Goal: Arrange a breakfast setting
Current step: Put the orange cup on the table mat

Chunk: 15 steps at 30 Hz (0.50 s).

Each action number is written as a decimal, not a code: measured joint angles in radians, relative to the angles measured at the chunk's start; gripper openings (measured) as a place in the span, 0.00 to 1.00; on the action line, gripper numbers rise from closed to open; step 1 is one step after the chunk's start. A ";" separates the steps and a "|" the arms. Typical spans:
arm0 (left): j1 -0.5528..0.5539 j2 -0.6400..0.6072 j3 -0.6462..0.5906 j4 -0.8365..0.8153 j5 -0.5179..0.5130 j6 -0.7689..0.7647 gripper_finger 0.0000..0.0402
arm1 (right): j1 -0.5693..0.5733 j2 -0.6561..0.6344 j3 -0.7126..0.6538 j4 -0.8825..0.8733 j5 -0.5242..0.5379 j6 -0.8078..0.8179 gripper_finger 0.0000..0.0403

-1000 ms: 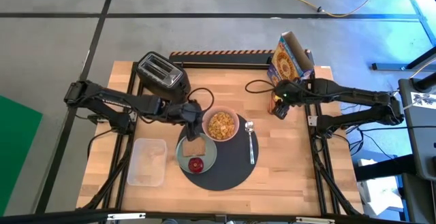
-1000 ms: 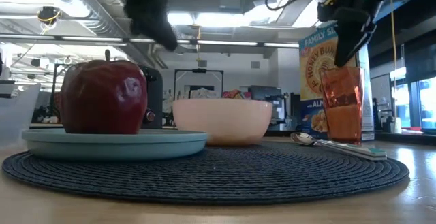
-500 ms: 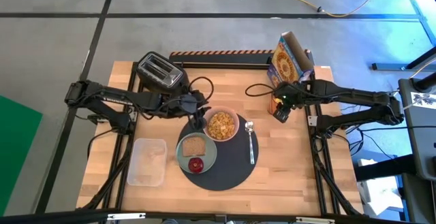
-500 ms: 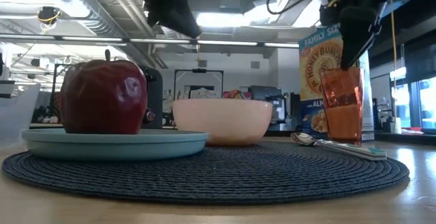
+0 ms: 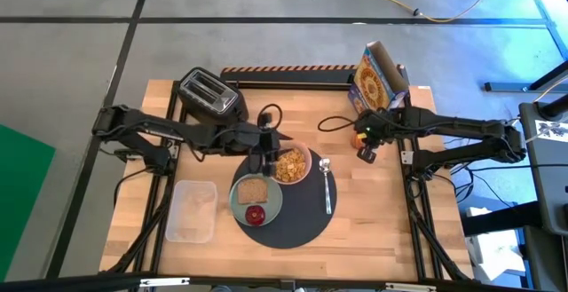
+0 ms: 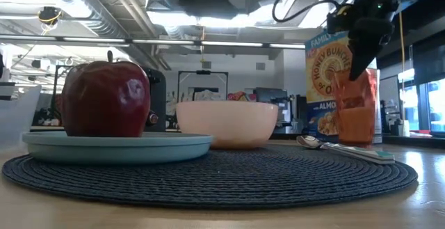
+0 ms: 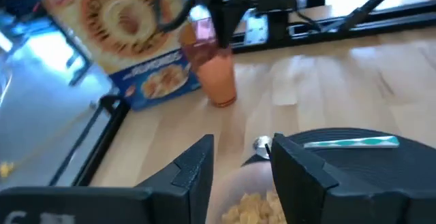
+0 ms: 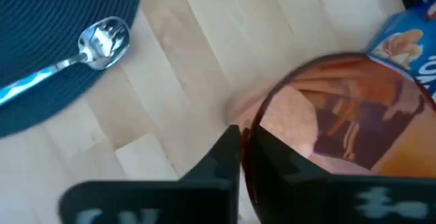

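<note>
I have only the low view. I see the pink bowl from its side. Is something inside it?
Observer: Yes. From above, the translucent pink bowl is filled with cereal.
Operator: A dark shape hangs at the top of my picture. Which arm is it?
Observer: It is the left arm. The left gripper is open and hovers over the bowl's rim.
Operator: How does the right gripper hold the orange cup?
Observer: The right gripper is shut on the rim of the orange cup, not around its body.
</note>
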 joint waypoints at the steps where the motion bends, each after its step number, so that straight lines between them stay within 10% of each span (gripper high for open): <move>1: 0.004 0.017 0.000 0.027 0.014 0.027 0.35 | 0.000 0.000 0.002 -0.003 -0.006 -0.020 0.03; 15: 0.066 0.161 -0.001 0.266 0.086 0.135 0.39 | 0.077 0.000 0.133 -0.022 -0.102 -0.309 0.02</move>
